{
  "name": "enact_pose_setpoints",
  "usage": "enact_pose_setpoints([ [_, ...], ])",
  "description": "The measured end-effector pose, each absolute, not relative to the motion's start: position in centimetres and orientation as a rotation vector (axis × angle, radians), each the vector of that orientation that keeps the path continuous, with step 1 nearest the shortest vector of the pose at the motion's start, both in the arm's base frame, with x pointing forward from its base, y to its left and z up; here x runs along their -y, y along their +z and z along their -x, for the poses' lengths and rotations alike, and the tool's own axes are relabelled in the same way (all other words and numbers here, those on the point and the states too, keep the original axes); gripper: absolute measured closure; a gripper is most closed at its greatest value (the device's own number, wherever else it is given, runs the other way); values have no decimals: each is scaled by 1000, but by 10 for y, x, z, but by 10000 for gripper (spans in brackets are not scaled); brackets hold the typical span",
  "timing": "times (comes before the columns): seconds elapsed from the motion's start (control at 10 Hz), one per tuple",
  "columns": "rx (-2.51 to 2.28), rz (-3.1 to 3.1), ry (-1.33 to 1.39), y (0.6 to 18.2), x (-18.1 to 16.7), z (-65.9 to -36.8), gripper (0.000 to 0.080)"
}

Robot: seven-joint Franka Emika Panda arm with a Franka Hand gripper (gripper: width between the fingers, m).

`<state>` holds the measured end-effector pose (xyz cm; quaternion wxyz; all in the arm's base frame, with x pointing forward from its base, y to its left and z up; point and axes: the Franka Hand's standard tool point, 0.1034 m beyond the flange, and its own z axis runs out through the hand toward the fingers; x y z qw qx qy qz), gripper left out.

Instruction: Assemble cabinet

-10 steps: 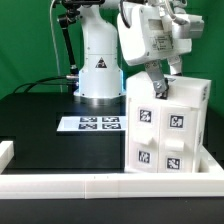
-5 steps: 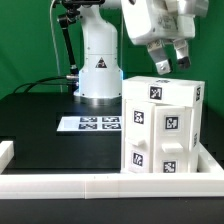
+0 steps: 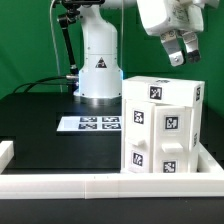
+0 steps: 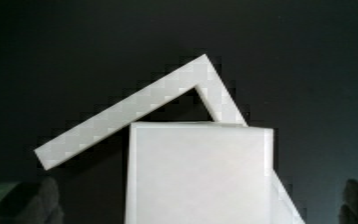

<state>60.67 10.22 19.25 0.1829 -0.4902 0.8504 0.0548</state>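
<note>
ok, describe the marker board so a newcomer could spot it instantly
Start at the robot's white base at the back of the black table. The marker board lies flat just in front, to the exterior view's left of the cabinet. Unlike that tall box, it is a thin sheet.

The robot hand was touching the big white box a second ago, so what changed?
The gripper let go of the cabinet and rose away toward the exterior view's upper right; its fingers now hang clear above it, holding nothing. The cabinet itself has barely shifted, still standing against the border rail. The marker board stayed where it was.
</note>
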Motion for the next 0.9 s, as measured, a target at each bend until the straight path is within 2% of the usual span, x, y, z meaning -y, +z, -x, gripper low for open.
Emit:
enact_pose_setpoints([
  [0.9,-2386,1410,151,190,-103,-606,2],
])
